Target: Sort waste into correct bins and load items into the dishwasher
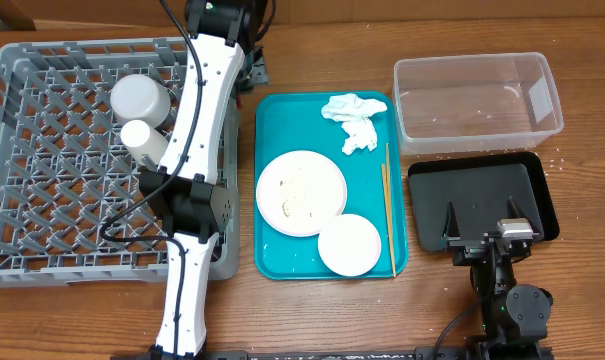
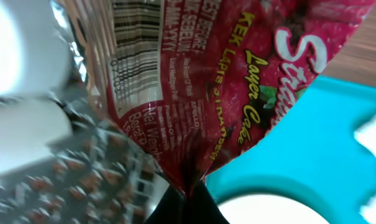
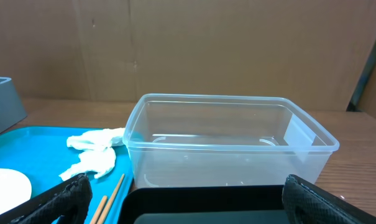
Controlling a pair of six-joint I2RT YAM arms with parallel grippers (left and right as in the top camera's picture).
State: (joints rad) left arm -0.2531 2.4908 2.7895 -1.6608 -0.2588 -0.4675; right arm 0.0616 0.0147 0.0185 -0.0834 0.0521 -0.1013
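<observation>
We pinch the packet (image 2: pixel 194 81) by its edge in the left claw (image 2: pixel 186 198), right claw (image 3: pixel 191 198) spread; the packet may slip into the nine-o'clock rack (image 1: pixel 52 205).

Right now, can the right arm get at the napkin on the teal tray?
Probably yes: the empty right gripper is open, and the napkin lies uncovered on the far half of the teal tray.

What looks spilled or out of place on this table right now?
Small white scraps lie scattered on the bare wooden table around the black tray and beside the clear tub, outside both bins. The large plate also carries food residue.
</observation>
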